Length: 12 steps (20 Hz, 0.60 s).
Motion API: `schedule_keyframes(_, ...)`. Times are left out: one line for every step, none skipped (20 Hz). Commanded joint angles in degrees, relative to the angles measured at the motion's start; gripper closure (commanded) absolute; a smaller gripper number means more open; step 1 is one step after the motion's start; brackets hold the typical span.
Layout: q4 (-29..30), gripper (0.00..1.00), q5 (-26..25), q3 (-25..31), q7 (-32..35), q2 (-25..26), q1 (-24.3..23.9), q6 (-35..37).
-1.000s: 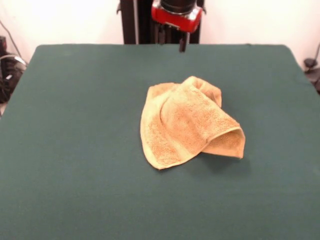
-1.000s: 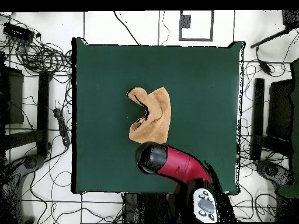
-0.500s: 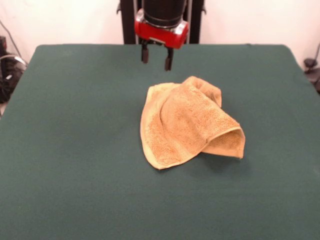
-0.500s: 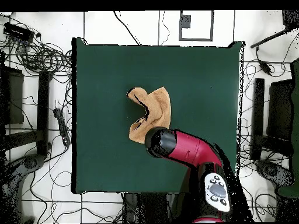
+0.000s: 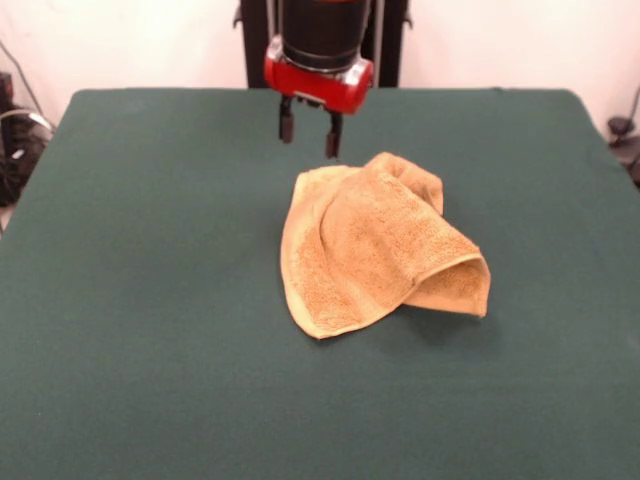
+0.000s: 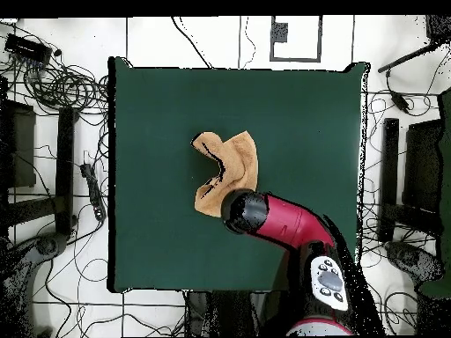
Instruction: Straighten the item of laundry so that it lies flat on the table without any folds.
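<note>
The orange-tan towel (image 5: 375,245) lies crumpled and folded over itself near the middle of the dark green table (image 5: 150,300). One flap arches up at its right side. In the overhead view the towel (image 6: 229,167) shows as a bent shape. My gripper (image 5: 307,133) hangs open and empty a hand's width above the table, behind the towel's far left corner. In the overhead view the arm's head (image 6: 247,211) covers the towel's edge nearest the robot base, and the fingers are hidden.
The table (image 6: 299,123) has bare green cloth on all sides of the towel. Cables and stands lie on the floor around the table in the overhead view.
The gripper has come forward from the table's far edge and lowered toward the towel's far corner. The towel has not moved.
</note>
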Motion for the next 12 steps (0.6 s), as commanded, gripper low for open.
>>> schedule_keyframes(8.0,0.0,5.9,5.7,18.8,8.5,3.2,-9.9)
schedule_keyframes(7.7,0.0,6.1,5.6,17.9,8.9,3.2,-9.2)
schedule_keyframes(7.3,0.0,6.1,5.2,17.1,9.5,3.4,-8.8)
schedule_keyframes(6.4,0.0,6.0,4.5,16.3,10.2,4.0,-8.3)
schedule_keyframes(5.7,0.0,6.0,3.7,15.9,11.1,4.3,-8.6)
schedule_keyframes(5.7,0.0,6.8,3.8,16.2,11.7,4.4,-8.2)
schedule_keyframes(5.6,0.0,7.5,3.9,16.5,12.4,4.5,-7.8)
schedule_keyframes(5.5,0.0,8.4,4.3,16.8,13.5,4.5,-7.8)
schedule_keyframes(5.1,0.0,8.4,4.2,16.6,14.5,4.5,-8.4)
schedule_keyframes(4.6,0.0,8.4,4.5,16.2,15.7,4.3,-9.9)
schedule_keyframes(3.9,0.0,8.0,4.8,15.3,17.2,3.8,-11.5)
schedule_keyframes(3.1,0.0,7.7,5.4,14.5,18.6,3.1,-13.1)
